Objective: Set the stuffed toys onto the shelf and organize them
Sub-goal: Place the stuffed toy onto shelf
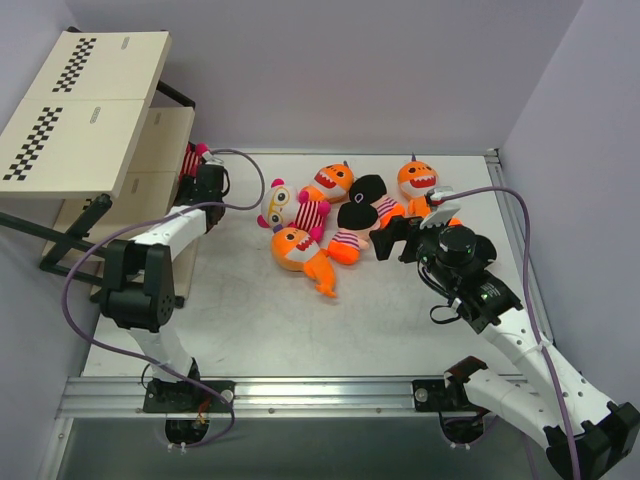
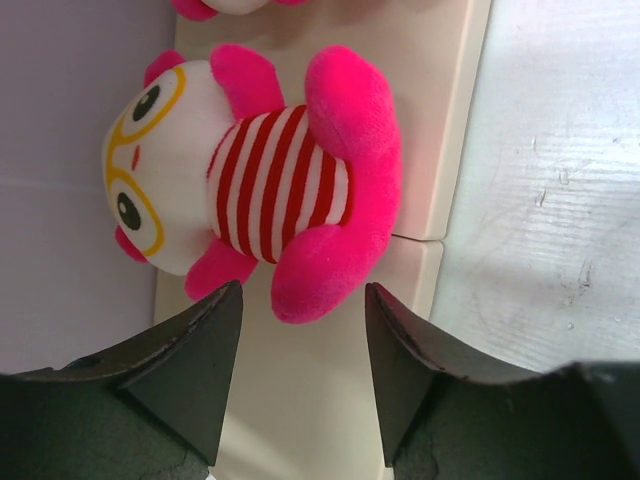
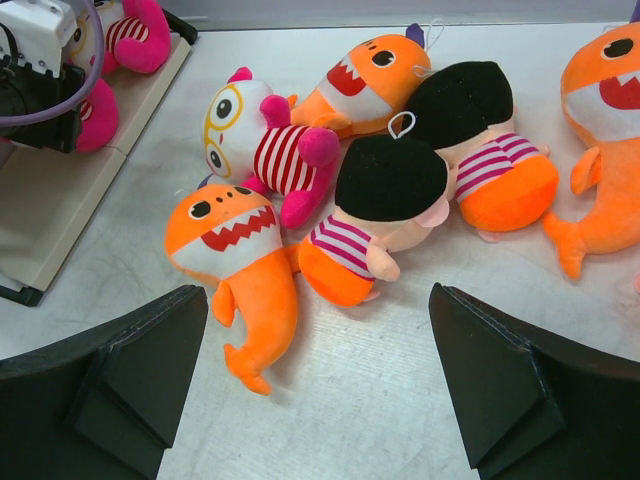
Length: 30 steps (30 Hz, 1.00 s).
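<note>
The left end effector (image 2: 303, 300) is open and empty, with a pink striped doll (image 2: 270, 180) lying on the shelf (image 2: 300, 420) just in front of it. The right end effector (image 3: 318, 295) hangs wide open over the stuffed toys (image 3: 390, 180) on the table (image 3: 400, 420) and should probably grab one next

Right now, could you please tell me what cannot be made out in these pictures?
Top view: pink-and-white striped plush doll on the cream shelf, mostly hidden by the left end effector.
Left wrist: second pink plush toy, cut by top edge.
Right wrist: orange plush shark, cut by right edge.
</note>
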Each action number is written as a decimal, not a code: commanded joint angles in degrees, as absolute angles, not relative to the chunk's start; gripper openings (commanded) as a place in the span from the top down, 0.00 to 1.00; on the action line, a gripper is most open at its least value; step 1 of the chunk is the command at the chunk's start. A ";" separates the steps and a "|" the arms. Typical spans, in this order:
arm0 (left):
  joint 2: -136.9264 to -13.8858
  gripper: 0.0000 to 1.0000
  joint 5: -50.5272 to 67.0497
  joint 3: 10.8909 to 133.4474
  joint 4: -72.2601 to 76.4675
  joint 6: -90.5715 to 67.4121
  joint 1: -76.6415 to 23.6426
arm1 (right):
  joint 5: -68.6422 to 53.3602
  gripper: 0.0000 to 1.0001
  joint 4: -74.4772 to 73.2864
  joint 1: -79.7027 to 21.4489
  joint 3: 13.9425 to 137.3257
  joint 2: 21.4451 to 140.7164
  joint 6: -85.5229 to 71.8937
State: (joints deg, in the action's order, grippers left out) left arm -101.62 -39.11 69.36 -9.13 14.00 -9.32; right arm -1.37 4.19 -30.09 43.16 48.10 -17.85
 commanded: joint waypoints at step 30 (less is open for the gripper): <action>-103.10 0.98 -34.20 70.94 -5.81 24.16 -8.79 | -0.88 0.01 6.33 -30.32 42.45 47.20 -17.49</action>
State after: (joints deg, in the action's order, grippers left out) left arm -105.75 -36.88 71.57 -9.39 21.52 -9.15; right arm -1.34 4.16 -30.09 42.61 48.07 -17.85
